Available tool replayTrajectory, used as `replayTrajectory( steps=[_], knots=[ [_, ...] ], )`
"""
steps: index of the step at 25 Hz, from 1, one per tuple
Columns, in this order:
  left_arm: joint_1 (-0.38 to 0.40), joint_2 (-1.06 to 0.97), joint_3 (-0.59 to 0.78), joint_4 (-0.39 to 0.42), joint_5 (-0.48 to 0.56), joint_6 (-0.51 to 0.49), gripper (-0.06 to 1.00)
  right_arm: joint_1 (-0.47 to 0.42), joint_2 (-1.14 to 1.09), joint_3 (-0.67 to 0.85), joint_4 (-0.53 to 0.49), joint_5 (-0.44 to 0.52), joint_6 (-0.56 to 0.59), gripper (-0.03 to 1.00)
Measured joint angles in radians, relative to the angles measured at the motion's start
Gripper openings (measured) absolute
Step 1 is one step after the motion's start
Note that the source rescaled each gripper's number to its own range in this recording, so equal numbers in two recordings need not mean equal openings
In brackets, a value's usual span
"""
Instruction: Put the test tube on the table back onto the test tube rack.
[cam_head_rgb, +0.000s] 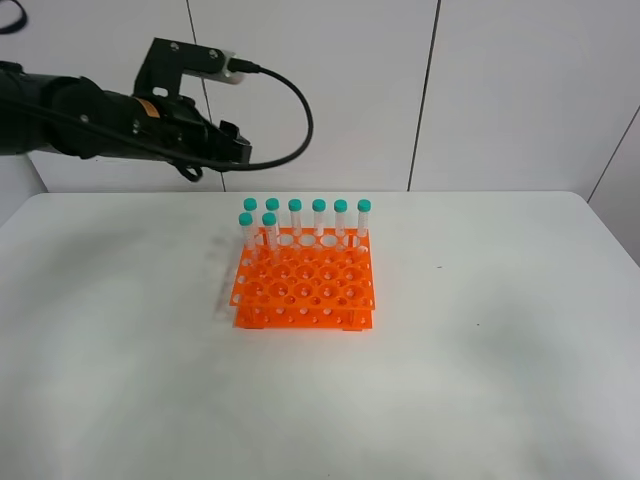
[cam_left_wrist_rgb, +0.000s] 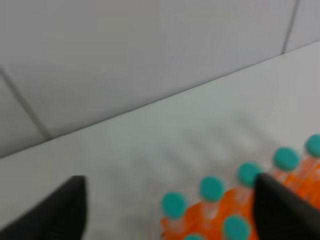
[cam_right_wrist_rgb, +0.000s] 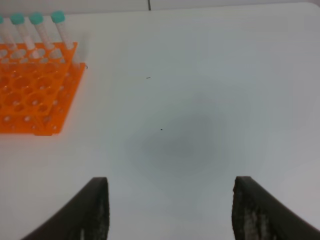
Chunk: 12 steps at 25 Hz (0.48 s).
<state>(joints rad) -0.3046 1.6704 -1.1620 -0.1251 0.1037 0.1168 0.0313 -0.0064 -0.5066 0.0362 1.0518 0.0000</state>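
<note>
Left gripper (cam_left_wrist_rgb: 167, 210) spread wide and empty above back of test tube rack (cam_head_rgb: 305, 285), right gripper (cam_right_wrist_rgb: 170, 210) parted, empty, over bare table (cam_head_rgb: 500, 330), test tube (cam_head_rgb: 269, 228) upright in rack, second row, beside seven other teal-capped tubes (cam_head_rgb: 318, 218)

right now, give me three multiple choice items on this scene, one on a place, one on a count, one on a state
1. Where do the teal-capped tubes stand in the test tube rack?
A. front row
B. far rows
C. right column only

2. How many capped tubes are in the rack?
A. five
B. eight
C. twelve

3. How is the left gripper?
A. open and empty
B. shut on a tube
C. resting on the table

Answers:
1 B: the tubes line the far edge, with two in the next row.
2 B: six caps stand in back and two in front of them.
3 A: its fingers stand apart above the rack with nothing between them.
</note>
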Motion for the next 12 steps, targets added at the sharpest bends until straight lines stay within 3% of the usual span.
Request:
replayTrajectory(
  steps=[2,4,12],
  knots=[
    [0.043,-0.02,0.002,0.005,0.054,-0.002,0.91,0.0,0.0,0.0,0.0,0.0,0.0,0.65],
    [0.088,-0.029,0.021,0.005,0.09,-0.005,0.96,0.0,0.0,0.0,0.0,0.0,0.0,0.65],
    [0.168,-0.165,0.147,0.007,0.136,-0.008,1.0,0.0,0.0,0.0,0.0,0.0,0.0,0.64]
  ],
)
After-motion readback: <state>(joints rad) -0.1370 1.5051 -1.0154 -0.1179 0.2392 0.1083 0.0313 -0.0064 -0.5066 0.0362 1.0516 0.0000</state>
